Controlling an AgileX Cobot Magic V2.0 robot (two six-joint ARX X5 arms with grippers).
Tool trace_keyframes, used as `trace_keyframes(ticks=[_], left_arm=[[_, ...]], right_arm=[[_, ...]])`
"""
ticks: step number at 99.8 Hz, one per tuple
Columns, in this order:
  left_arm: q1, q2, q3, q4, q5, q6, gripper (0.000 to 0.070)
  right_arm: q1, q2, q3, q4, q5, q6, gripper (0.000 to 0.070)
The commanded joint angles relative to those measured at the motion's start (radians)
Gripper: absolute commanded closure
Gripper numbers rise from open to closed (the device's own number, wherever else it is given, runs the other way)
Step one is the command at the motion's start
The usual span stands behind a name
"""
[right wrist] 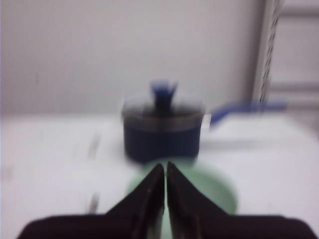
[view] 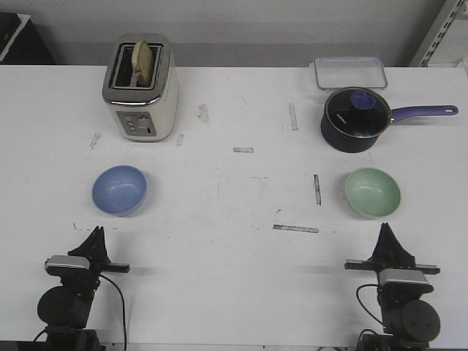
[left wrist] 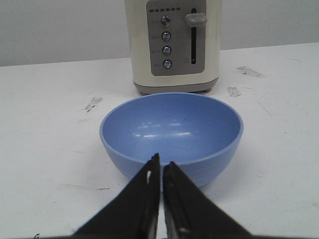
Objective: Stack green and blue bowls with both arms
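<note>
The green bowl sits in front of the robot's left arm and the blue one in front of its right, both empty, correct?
Not quite: the sides are swapped. In the front view, the green bowl lies ahead of the right gripper, and the blue bowl ahead of the left gripper. Both are indeed empty.

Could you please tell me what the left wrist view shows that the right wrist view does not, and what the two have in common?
Only the left wrist view shows the blue bowl and, behind it, the toaster with its buttons and lever, all sharp. Only the right wrist view, which is blurred, shows the green bowl, the dark blue lidded saucepan with its long handle, and shelving at the edge. Both share the white table, a pale wall behind, and a black hand, the left hand and the right hand, shut and pointing at its bowl without touching it.
</note>
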Motion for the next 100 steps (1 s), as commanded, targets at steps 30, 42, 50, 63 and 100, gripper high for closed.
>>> trace_keyframes(ticks=[30, 42, 50, 63, 100], left_arm=[[0.000, -0.002, -0.021, 0.011, -0.001, 0.013, 0.0699], [0.000, -0.002, -0.021, 0.011, -0.001, 0.013, 0.0699], [0.000, -0.002, -0.021, 0.011, -0.001, 0.013, 0.0699], [0.000, -0.002, -0.021, 0.011, -0.001, 0.013, 0.0699], [0.000, -0.002, -0.021, 0.010, -0.001, 0.013, 0.0699]], right_arm=[[0.000, 0.398, 0.589, -0.203, 0.036, -0.006, 0.0680], [0.000, 0.589, 0.790, -0.348, 0.006, -0.006, 0.0581], [-0.002, 0.707, 0.913, -0.457, 0.006, -0.020, 0.0409], [-0.010, 0.890, 1.073, -0.639, 0.005, -0.060, 0.0285], [-0.169, 1.286, 1.168, -0.927, -0.073, -0.253, 0.0285]])
